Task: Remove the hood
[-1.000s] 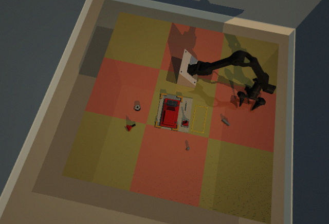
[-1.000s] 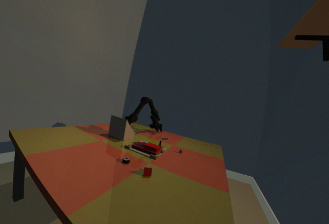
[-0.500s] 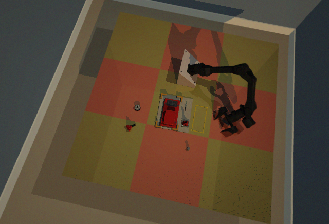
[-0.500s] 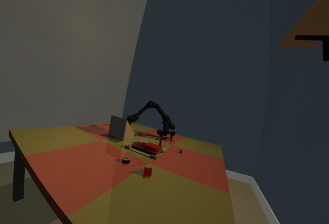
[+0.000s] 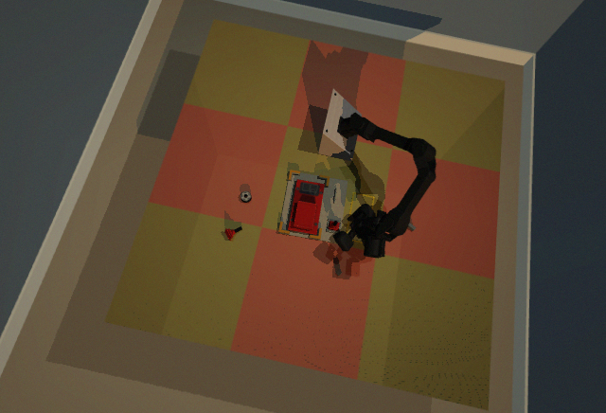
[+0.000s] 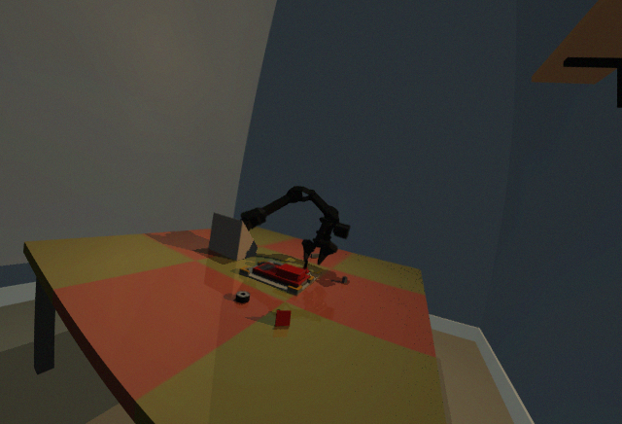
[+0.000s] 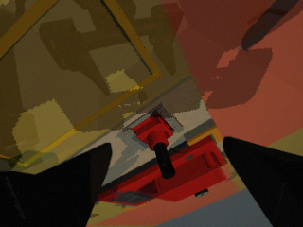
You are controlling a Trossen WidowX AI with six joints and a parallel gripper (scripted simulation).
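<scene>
Black two-finger gripper (image 6: 315, 257) hangs wide open and holds nothing, beside the red toy car (image 5: 304, 208).

The flat red hood (image 5: 307, 212) seems to sit on the car, on its grey base plate. The yellow-outlined marked area (image 7: 85, 71) appears bare, so the grasp, removal, placing and release all remain.

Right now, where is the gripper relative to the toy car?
In the top view the open gripper hovers just off the right side of the red toy car, over the yellow-outlined marked area; it holds nothing.
</scene>
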